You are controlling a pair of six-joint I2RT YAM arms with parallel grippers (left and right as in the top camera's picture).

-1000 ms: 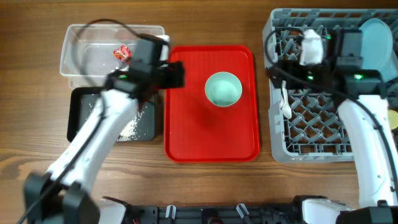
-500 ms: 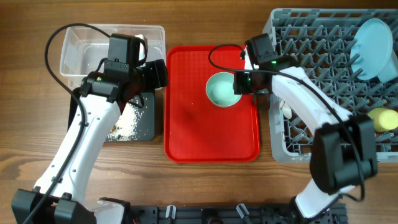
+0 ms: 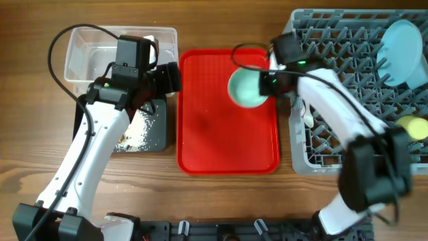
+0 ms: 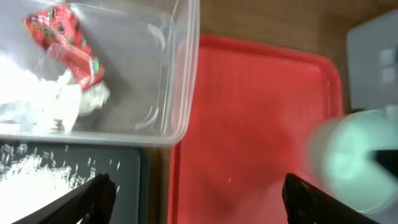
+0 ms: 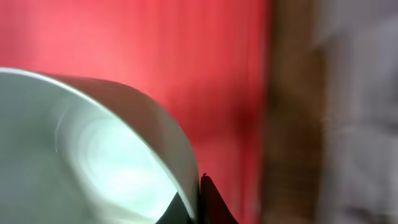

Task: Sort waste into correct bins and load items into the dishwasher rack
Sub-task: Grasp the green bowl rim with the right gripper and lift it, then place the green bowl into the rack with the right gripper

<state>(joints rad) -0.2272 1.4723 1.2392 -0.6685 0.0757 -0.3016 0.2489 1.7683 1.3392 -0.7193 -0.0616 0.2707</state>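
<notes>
My right gripper (image 3: pixel 269 83) is shut on the rim of the pale green bowl (image 3: pixel 246 88), which hangs tilted over the red tray's far right part. In the right wrist view the fingers (image 5: pixel 208 198) pinch the wall of the bowl (image 5: pixel 93 149). My left gripper (image 3: pixel 171 77) stands open and holds nothing, over the near corner of the clear tub (image 3: pixel 81 50); its fingers (image 4: pixel 99 191) straddle the red tray's left edge. The red-and-white wrapper (image 4: pixel 65 46) with tissue lies in the clear tub (image 4: pixel 168 74). White crumbs (image 4: pixel 31 177) lie in the black tray (image 3: pixel 155 134).
The flat red tray (image 3: pixel 214 127) lies in the middle. The grey dishwasher rack (image 3: pixel 348 87) at the right holds a light blue plate (image 3: pixel 401 43), a yellow cup (image 3: pixel 414 126) and white cutlery (image 3: pixel 307 115) at its left side.
My right gripper came from the rack to the bowl, shut on its rim and raised it tilted off the red tray. The left arm swung back, then held still with its jaws widening.
</notes>
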